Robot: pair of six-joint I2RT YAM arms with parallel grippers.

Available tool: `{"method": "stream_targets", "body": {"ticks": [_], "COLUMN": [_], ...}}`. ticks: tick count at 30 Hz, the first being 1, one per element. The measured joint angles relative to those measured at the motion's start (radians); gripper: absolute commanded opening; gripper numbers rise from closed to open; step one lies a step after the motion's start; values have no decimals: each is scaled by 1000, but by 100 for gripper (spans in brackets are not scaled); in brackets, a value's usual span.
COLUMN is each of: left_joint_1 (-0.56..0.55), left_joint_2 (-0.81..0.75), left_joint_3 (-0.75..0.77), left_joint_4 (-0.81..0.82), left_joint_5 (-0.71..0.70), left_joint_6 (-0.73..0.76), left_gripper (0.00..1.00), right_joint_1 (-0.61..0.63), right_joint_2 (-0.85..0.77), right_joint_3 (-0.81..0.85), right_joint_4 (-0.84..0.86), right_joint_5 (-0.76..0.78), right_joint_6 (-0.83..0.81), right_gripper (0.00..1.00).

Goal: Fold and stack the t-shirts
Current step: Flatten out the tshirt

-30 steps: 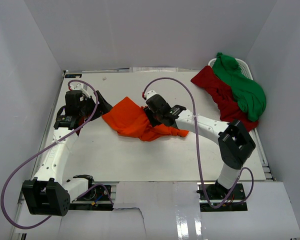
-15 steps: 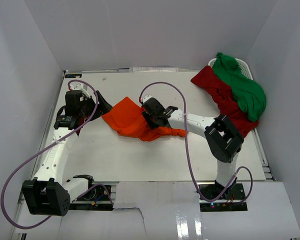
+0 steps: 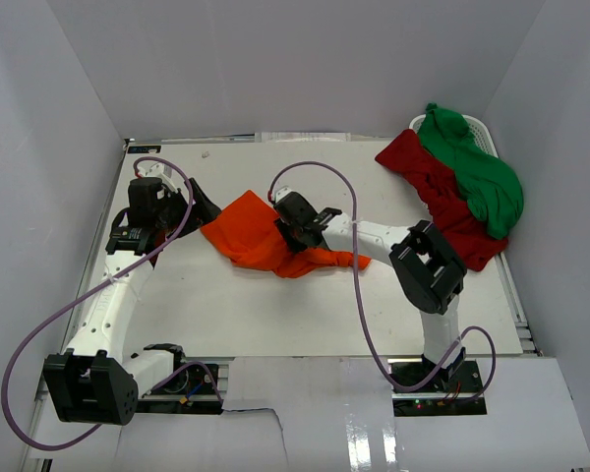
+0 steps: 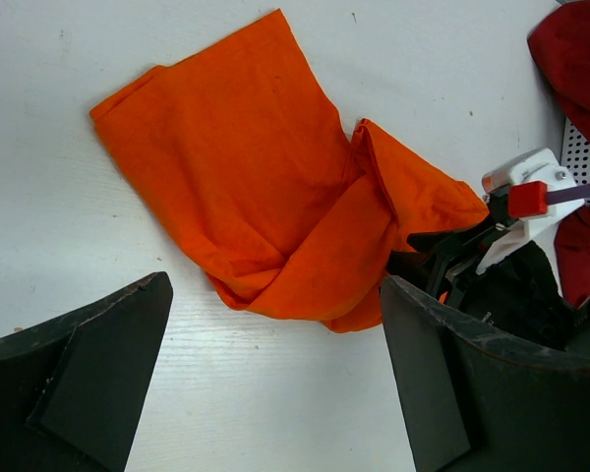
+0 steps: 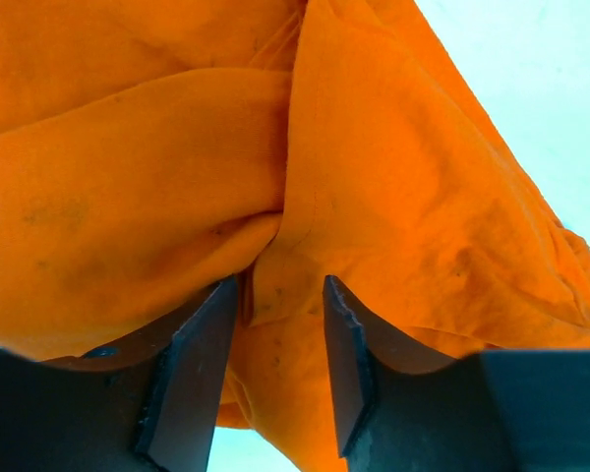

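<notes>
- Orange shirt [image 3: 261, 236] lies crumpled in the middle of the table [image 3: 275, 305].
- Right gripper [image 5: 280, 285] is closing on a bunched fold of it.
- Left gripper [image 3: 197, 206] hovers just beside the shirt's left edge, jaws spread wide, holding nothing.
- Green shirt [image 3: 477, 172] lies over red shirt [image 3: 438, 192] at the far right.

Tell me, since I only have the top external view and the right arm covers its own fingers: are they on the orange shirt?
Observer: Yes. The right wrist view shows the right gripper with fingers slightly apart, straddling a crease of the orange shirt; whether they pinch it is unclear.
Operator: And the left one?
Observer: The left gripper is wide open and holds nothing; the shirt lies just ahead of it on the table.
</notes>
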Motion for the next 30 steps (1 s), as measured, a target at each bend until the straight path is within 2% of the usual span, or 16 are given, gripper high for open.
{"method": "stream_targets", "body": {"ticks": [1, 3, 4, 6, 18, 24, 30], "left_joint_1": [0, 0, 0, 0, 0, 0, 0], "left_joint_2": [0, 0, 0, 0, 0, 0, 5], "left_joint_3": [0, 0, 0, 0, 0, 0, 0], "left_joint_4": [0, 0, 0, 0, 0, 0, 2], "left_joint_5": [0, 0, 0, 0, 0, 0, 26], "left_joint_6": [0, 0, 1, 3, 3, 3, 7], "left_gripper": [97, 97, 97, 97, 97, 98, 98], "right_joint_1": [0, 0, 0, 0, 0, 0, 0], "right_joint_2": [6, 16, 24, 31, -21, -170, -389], "right_joint_3": [0, 0, 0, 0, 47, 93, 66], "right_joint_4": [0, -1, -3, -6, -90, -164, -264], "right_joint_5": [1, 13, 24, 50, 168, 172, 174], "right_joint_6": [1, -1, 0, 2, -2, 7, 69], "right_gripper": [44, 29, 17, 8, 8, 8, 8]}}
